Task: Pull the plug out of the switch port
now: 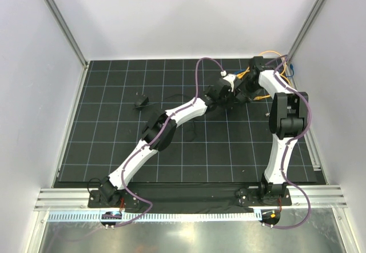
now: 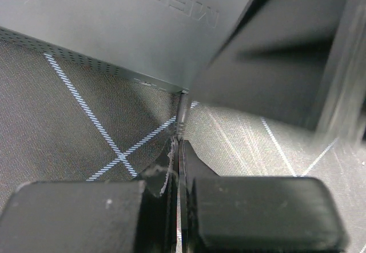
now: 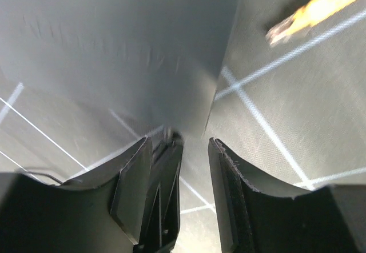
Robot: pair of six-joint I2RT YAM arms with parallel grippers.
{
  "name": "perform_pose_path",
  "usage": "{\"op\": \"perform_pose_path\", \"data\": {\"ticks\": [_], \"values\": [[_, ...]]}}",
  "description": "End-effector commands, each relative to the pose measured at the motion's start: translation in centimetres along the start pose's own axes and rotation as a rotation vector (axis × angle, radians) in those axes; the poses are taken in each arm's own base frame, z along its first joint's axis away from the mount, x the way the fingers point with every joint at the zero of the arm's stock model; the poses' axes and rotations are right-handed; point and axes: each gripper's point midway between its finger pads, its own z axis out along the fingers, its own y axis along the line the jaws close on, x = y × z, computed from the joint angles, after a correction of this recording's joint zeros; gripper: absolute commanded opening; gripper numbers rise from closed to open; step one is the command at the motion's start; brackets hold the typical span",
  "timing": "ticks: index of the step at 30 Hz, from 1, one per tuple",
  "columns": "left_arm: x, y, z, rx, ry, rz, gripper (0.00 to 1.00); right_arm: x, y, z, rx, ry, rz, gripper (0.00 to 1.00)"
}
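The switch box [image 2: 114,24] is a flat matte-black case with raised lettering; it fills the top of the left wrist view. A thin ribbed plug cable [image 2: 182,113] leaves the port at its edge and runs straight into my left gripper [image 2: 178,144], whose fingers are pressed together on it. In the top view the left gripper [image 1: 223,96] and right gripper [image 1: 243,93] meet over the box at the back right and hide it. My right gripper [image 3: 180,144] is open, its jaws apart at the box's [image 3: 114,47] near corner. A dark part [image 3: 166,190] stands just inside its left finger.
A small black lump with thin wire [image 1: 141,100] lies on the gridded mat [image 1: 114,150] at left centre. Orange and yellow cables [image 1: 260,70] lie at the back right; one orange cable shows in the right wrist view [image 3: 320,4]. White walls close three sides.
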Motion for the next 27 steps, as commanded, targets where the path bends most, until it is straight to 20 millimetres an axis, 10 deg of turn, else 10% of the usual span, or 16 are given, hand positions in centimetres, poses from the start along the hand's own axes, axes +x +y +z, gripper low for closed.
{"op": "perform_pose_path", "data": {"ticks": [1,27], "values": [[-0.6,-0.5,-1.0,0.011,0.006,-0.016,0.0,0.1,0.8,-3.0,0.014,-0.052,-0.007,0.52],[1.0,-1.3,-1.6,0.072,0.067,-0.037,0.0,0.1,-0.4,2.6,0.054,-0.05,-0.061,0.5]]}}
